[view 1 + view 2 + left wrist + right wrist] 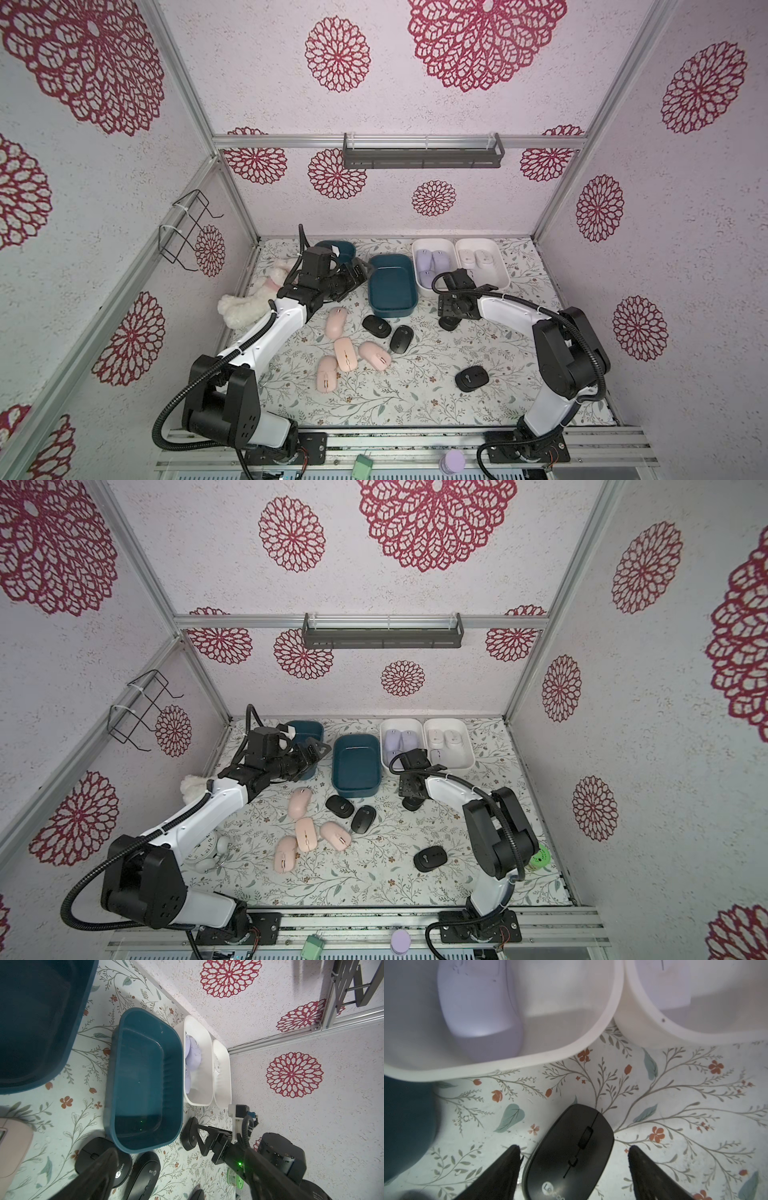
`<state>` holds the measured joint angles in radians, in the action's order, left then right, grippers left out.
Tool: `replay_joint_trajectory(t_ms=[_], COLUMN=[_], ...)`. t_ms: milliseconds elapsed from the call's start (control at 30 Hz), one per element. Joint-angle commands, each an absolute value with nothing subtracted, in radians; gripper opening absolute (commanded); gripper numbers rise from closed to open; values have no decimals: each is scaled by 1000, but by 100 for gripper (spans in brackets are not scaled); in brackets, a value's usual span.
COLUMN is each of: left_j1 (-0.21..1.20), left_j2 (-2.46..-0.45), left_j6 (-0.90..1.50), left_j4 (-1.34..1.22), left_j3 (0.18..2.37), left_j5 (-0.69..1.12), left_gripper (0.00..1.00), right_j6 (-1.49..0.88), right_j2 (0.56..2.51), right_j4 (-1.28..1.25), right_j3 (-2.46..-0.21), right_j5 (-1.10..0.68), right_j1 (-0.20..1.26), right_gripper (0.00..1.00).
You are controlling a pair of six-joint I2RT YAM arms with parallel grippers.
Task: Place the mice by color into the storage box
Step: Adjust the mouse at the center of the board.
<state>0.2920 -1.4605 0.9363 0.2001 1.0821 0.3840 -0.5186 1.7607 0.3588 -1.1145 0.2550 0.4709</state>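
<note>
Past the aluminium rail [415, 440] at the near edge, a sort by color stands partway on the floral table [415, 399]. From left: the left hand [360, 274], fingers wide and empty, far back; four peach-pink oval mice [345, 353]; three glossy black mice [401, 338] badged Lecoo; an empty teal plastic box [390, 311]. The right hand [574, 1148], fingers apart, straddles a fourth black mouse [566, 1159], ungripped, just near of white plastic boxes [432, 242] holding lavender mice [424, 262] and white mice [482, 257]. Advisable: close squarely on its long sides, lift clear of rims.
</note>
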Motion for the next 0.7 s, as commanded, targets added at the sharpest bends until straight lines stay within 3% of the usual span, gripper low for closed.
replay_joint_trajectory(t_ms=[0,433,667], left_j1=[295,308,320], left_j2=[-1468,-1459,-1477], left_j6=[945,953,947], left_j4=[188,177,186], left_j3=[1108,1108,1116], left_j5=[399,420,426], left_gripper=[97,97,97], right_j6=[-543,-454,-411], right_j2=[1784,1697,1700], right_j4=[374,438,412], right_j3=[-1125,-1038,-1055], right_j5=[267,251,130], right_j1=[478,462,440], right_gripper=[85,78,71])
